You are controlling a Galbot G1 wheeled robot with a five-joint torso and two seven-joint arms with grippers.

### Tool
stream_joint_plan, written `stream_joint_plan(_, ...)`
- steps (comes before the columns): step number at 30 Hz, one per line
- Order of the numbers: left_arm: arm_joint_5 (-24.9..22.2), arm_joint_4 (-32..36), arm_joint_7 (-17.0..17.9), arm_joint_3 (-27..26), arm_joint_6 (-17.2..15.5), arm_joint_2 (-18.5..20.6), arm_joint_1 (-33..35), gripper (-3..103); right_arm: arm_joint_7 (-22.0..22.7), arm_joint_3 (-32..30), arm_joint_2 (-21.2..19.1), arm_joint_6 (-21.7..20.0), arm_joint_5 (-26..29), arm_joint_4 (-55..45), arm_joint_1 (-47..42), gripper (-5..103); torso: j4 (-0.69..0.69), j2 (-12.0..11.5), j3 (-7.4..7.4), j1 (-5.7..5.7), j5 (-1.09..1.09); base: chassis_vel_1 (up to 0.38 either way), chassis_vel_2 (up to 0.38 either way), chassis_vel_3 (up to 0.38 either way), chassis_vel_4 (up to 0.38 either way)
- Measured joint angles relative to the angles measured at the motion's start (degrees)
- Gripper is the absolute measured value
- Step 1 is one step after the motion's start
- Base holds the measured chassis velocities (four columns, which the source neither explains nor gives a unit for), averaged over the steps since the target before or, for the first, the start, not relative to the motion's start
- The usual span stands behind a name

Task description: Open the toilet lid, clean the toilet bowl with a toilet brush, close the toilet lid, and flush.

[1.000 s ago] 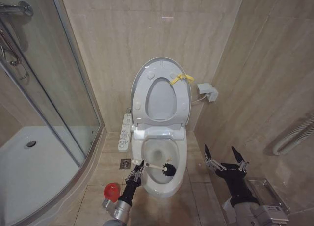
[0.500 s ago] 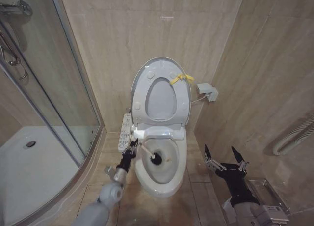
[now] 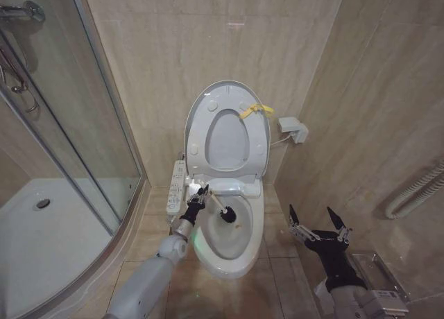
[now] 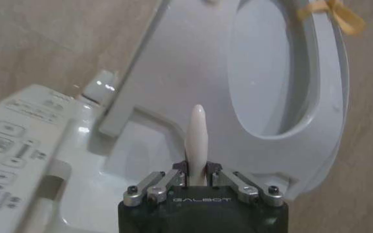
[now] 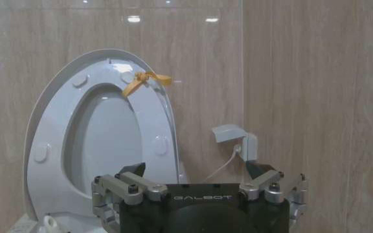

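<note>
Now my left gripper [image 3: 202,194] clenched on thin white-handled toilet brush [image 3: 220,211], black bristles inside white ceramic toilet bowl [image 3: 255,225] near its back rim, glossy white oval toilet lid [image 3: 198,114] upright, right gripper [image 3: 319,222] released beside bowl.

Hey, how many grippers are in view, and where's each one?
2. The left gripper is over the toilet bowl, shut on the toilet brush. The right gripper hangs open right of the bowl.

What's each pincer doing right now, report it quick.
Left pincer: shut on the toilet brush handle, bristle head inside the toilet bowl.
Right pincer: open, holding nothing, beside the toilet.
</note>
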State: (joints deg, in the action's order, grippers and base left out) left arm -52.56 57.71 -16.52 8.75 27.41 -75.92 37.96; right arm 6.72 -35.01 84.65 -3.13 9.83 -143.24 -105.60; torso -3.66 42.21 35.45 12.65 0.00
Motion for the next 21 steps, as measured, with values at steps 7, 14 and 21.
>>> stream_joint_plan(7,8.6,-7.8,-4.9,1.0,3.0,-1.6,-2.5,19,0.0,0.0,0.0,0.0,0.0,0.0,0.0,100,0.01,0.0,-0.01,-0.01,0.01,0.000,0.000,0.000,0.000)
stream_joint_plan(14,12.4,-12.6,-7.2,0.0,5.5,-5.4,-3.9,19,0.0,0.0,0.0,0.0,0.0,0.0,0.0,100,0.00,0.0,-0.01,-0.01,0.01,0.000,0.000,0.000,0.000)
stream_joint_plan(21,5.9,-10.4,-7.1,0.2,4.8,-7.5,-4.7,19,0.0,0.0,0.0,0.0,0.0,0.0,0.0,100,-0.02,0.0,-0.01,-0.01,0.00,0.000,0.000,0.000,0.000)
